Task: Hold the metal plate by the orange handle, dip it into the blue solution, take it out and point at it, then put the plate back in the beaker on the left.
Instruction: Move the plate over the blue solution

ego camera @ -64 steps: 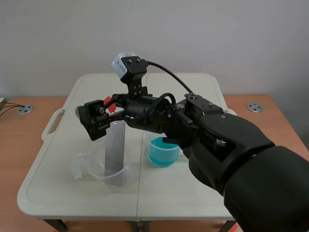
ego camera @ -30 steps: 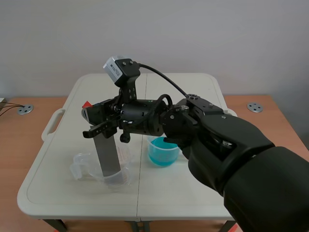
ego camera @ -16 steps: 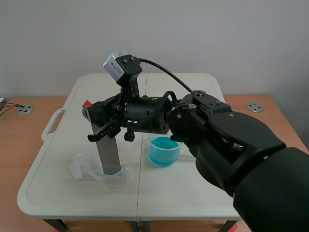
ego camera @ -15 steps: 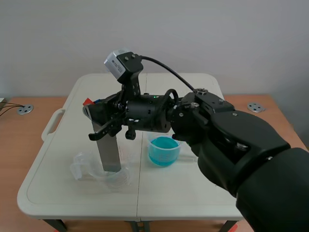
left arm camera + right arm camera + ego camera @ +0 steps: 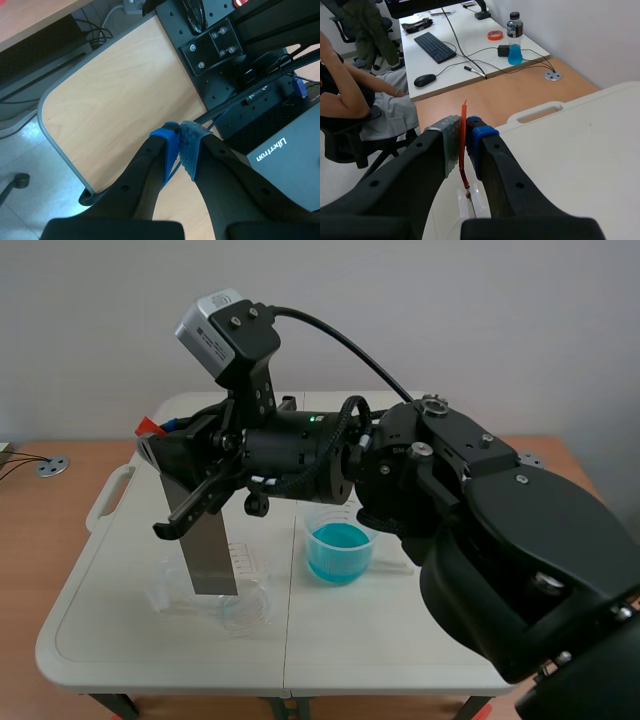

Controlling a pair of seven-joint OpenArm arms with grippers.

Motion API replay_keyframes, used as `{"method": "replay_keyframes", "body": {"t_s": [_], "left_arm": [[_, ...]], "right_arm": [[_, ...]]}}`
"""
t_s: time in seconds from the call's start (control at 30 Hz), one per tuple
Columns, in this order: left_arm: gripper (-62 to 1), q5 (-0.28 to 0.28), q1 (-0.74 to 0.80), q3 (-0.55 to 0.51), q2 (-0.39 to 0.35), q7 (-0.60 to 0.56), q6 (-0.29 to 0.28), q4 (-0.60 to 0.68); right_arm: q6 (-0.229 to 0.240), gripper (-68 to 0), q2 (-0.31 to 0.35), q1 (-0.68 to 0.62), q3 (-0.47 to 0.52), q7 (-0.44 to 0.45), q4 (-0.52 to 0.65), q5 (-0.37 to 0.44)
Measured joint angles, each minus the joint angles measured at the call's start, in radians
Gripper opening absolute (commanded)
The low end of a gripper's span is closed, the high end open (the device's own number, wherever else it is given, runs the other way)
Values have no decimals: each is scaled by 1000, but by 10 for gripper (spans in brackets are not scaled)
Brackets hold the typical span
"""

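The right arm came in from the right of the scene view and reached across to the left half of the frame. The right gripper (image 5: 160, 440) was clamped on the orange handle (image 5: 150, 426), which showed as a small tab at its tip. In the right wrist view the two pads of that gripper (image 5: 464, 132) pressed the thin handle (image 5: 463, 155) edge-on between them.

The metal plate (image 5: 205, 540) hung from the handle, tilted a little. Its lower edge lay within the outline of the clear beaker (image 5: 245, 610) at the lower left of the frame; whether it touched the bottom could not be told. The beaker of blue solution (image 5: 338, 552) stood just right of centre, apart from the plate.

Both beakers stood on a cream folding table (image 5: 400, 640) with a carry handle at its left end. Brown wooden desktop (image 5: 40, 570) flanked it on both sides under a plain pale wall (image 5: 480, 320).

Ahead of the right gripper lay a white desk (image 5: 470, 55) with a keyboard (image 5: 436, 47), a mouse (image 5: 424, 80) and a bottle of blue liquid (image 5: 514, 45), and a seated person (image 5: 350, 95) beside it.

The left gripper (image 5: 180, 142) was closed on nothing, its pads meeting over a pale wooden board (image 5: 120, 110), with black mounting plates (image 5: 215, 50) and cables ahead.
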Motion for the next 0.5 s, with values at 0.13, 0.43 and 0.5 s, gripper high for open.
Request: {"method": "replay_keyframes", "body": {"t_s": [0.13, 0.43, 0.5], "left_arm": [[-579, 0, -1, 0, 0, 0, 5, 0], [-579, -34, -26, 1, 0, -8, 189, 0], [-579, -34, -26, 1, 0, -7, 224, 0]], "right_arm": [[0, -662, 15, -11, 0, 1, 70, -9], [3, -662, 36, -31, 0, -2, 174, -21], [-9, -662, 41, -31, 0, -2, 199, -21]]}}
